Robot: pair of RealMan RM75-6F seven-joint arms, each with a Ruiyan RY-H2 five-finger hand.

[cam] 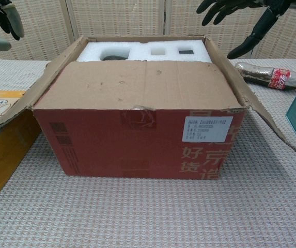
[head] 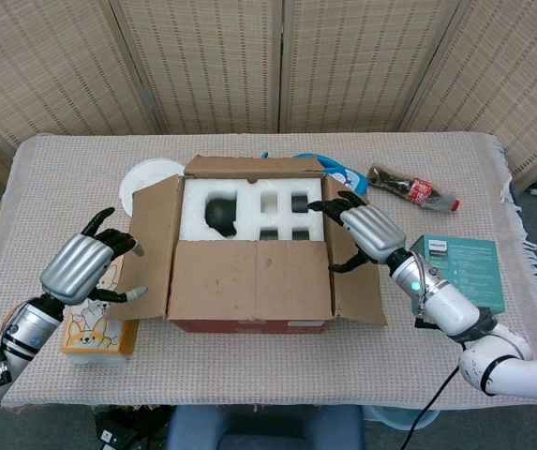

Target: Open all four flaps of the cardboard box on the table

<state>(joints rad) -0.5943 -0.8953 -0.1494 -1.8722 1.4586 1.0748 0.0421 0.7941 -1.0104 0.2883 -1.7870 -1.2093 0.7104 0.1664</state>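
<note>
Right, the cardboard box (head: pixel 254 248) sits mid-table, and its near flap (head: pixel 252 279) lies flat over the front half of the white foam insert (head: pixel 254 208); that's the one left. My right hand (head: pixel 362 232) hovers over the box's right edge, fingers spread, holding nothing. My left hand (head: pixel 85 265) hangs beside the left flap (head: pixel 152 246), fingers apart, also empty. I'd slip fingertips under the near flap's far edge and swing it toward me. Count: one box, four flaps, three folded out. One bottle (head: pixel 412 188), one teal carton (head: pixel 460 271), one tissue pack (head: pixel 97 323).
</note>
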